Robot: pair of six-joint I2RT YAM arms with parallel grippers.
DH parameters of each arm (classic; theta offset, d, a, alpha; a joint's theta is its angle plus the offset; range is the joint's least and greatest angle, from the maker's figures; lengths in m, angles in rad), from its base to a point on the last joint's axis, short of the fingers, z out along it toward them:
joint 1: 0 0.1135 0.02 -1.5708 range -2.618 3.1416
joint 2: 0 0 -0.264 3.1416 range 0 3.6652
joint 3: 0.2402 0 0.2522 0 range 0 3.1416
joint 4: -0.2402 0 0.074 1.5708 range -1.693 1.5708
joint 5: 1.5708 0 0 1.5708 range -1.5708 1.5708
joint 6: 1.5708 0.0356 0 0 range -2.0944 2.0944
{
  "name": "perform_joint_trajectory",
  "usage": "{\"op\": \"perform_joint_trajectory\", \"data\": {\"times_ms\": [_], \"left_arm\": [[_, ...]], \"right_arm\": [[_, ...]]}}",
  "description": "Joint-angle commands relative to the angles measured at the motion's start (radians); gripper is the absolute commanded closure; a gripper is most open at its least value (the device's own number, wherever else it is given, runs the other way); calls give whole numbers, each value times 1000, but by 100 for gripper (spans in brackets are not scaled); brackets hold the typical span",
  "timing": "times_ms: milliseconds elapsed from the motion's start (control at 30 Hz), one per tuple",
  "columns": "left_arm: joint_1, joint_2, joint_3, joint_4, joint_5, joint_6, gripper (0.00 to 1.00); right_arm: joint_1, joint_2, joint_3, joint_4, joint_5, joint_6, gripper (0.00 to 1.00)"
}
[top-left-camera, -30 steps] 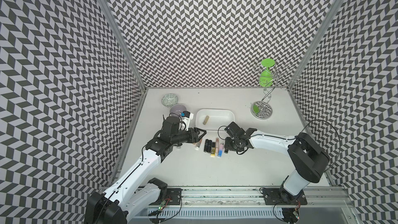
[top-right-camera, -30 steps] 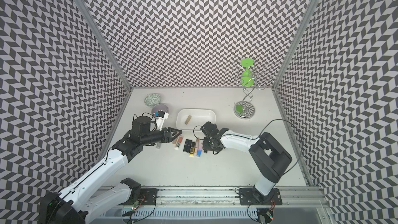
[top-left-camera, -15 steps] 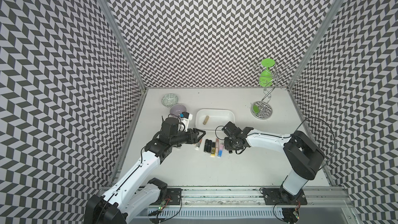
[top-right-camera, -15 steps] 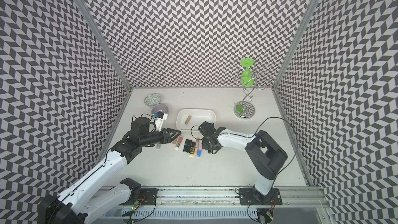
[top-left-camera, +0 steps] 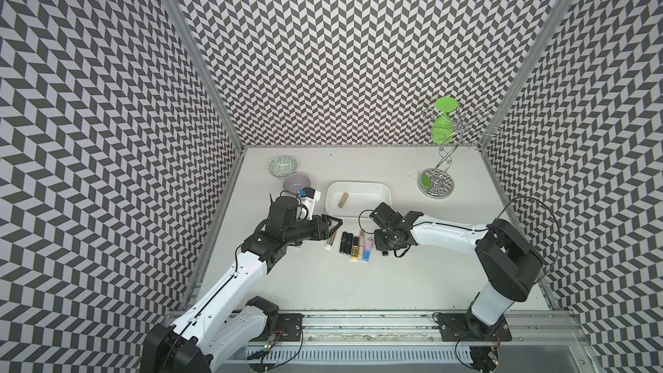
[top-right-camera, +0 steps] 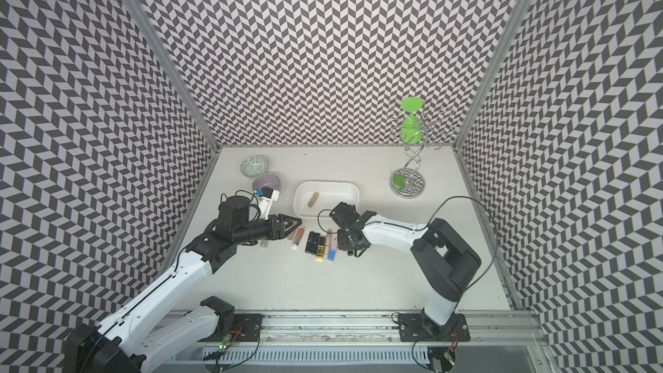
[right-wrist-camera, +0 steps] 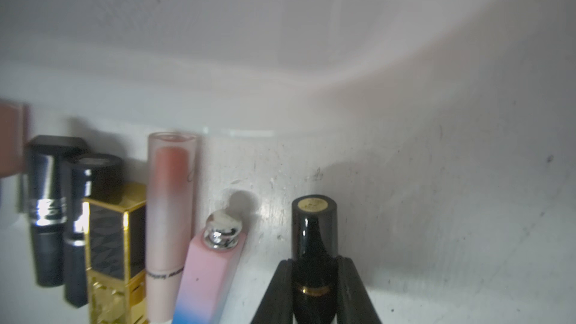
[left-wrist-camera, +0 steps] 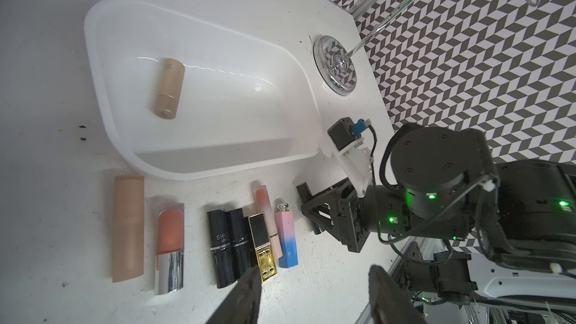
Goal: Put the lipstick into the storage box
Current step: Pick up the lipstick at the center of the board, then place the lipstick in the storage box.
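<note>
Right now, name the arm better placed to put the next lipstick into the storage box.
Right: the right gripper grips the black lipstick close beside the storage box. The left gripper is open, holding nothing.

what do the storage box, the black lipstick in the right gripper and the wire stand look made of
storage box: probably plastic, white and glossy; soft highlights and a slightly translucent rim.
black lipstick, in the right gripper: likely glossy black plastic or lacquered metal, with a gold band and end cap; sharp reflections.
wire stand: looks like chromed metal; its base mirrors the chevron wall.
</note>
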Motion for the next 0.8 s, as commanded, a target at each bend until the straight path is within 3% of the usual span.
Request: {"op": "perform_joint_trajectory", "data": {"times_ms": [0, 233, 400, 500, 767], "left_arm": [[12, -13, 0, 14, 18, 11, 41], [53, -27, 35, 13, 54, 11, 41], [58, -30, 70, 4, 53, 8, 41], [60, -29, 92, -12, 51, 2, 41], [60, -56, 143, -69, 36, 5, 41]], "right_arm": [[10, -105, 41, -6, -56, -29, 80], [16, -261, 60, -13, -268, -4, 82], [14, -323, 163, -29, -289, 25, 81], [-1, -311, 241, -11, -290, 38, 81], [-144, -169, 379, 46, -506, 7, 81]]}}
